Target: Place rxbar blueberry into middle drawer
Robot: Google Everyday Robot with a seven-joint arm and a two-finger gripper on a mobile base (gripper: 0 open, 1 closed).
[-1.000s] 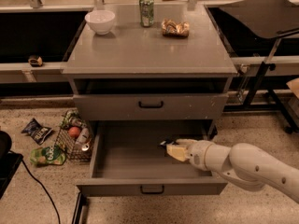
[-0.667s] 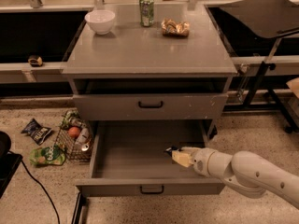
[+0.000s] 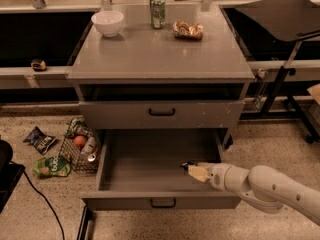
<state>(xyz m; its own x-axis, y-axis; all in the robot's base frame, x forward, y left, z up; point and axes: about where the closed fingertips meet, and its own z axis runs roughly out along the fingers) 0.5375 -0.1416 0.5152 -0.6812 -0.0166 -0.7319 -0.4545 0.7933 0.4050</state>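
My gripper (image 3: 193,170) reaches in from the right, low inside the open middle drawer (image 3: 145,159). The rxbar blueberry (image 3: 185,165) shows only as a dark sliver at its tip, just above the tray floor. I cannot tell whether the gripper is clamped on it.

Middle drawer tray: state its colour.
Plain grey, best in the camera view. The gripper is over the right part of the middle drawer.
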